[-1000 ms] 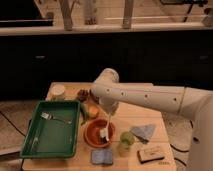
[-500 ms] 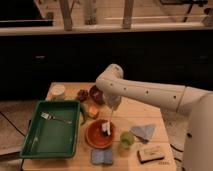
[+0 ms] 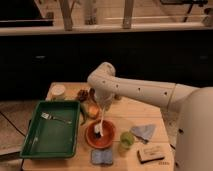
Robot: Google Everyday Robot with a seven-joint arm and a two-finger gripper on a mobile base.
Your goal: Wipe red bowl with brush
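The red bowl (image 3: 101, 136) sits on the wooden table near the front middle, between the green tray and the small green cup. The brush (image 3: 100, 122) stands almost upright in it, its thin whitish handle running up and its white-and-dark head resting inside the bowl. My gripper (image 3: 103, 103) hangs right above the bowl, under the bent white arm, and is shut on the top of the brush handle.
A large green tray (image 3: 35, 145) with a fork (image 3: 53, 118) lies at the left. A green cup (image 3: 126, 143), blue sponge (image 3: 102, 157), tan-and-black block (image 3: 151, 154) and blue cloth (image 3: 143, 131) lie at the front right. A white cup (image 3: 58, 91) and food items (image 3: 92, 110) stand behind the bowl.
The arm has moved only a little sideways, and the wrist is still over the bowl. The brush handle now stands more upright, with the head still in the bowl.
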